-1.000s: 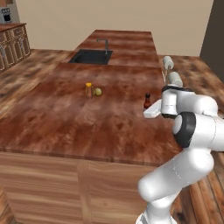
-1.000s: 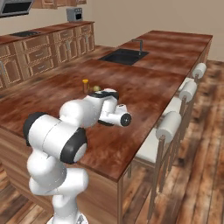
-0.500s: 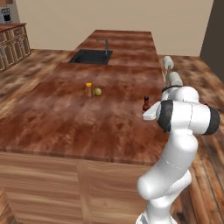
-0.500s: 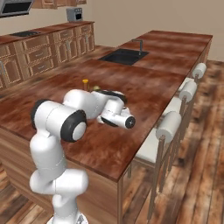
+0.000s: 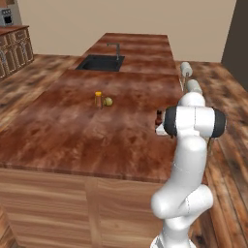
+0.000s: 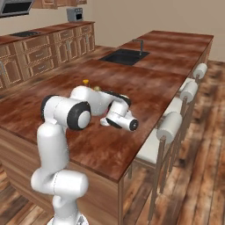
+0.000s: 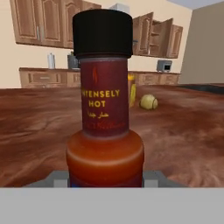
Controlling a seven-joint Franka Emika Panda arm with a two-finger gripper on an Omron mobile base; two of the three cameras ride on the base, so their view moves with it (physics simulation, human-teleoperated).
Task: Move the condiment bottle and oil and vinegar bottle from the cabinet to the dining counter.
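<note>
I am viewing the dining counter [image 5: 72, 131], where an orange-yellow jar [image 5: 98, 99] and a small yellow-green ball [image 5: 108, 101] are sitting side by side, well apart from the jaws and toward the black sink [image 5: 100, 63]. I am holding the condiment bottle [image 7: 105, 109] upright directly between the jaws: the gripper [image 7: 105, 178] is pinching its lower body, with grey finger pads [image 7: 155, 178] showing just beside the glass on both sides. In the left base view the bottle [image 5: 159, 116] is standing at the counter's stool-side edge; whether its base is touching the top I cannot tell. Beyond the jaws, the cabinet [image 7: 153, 37] is standing with its doors open, and cushioned stools [image 6: 172, 125] are lining the counter edge.
</note>
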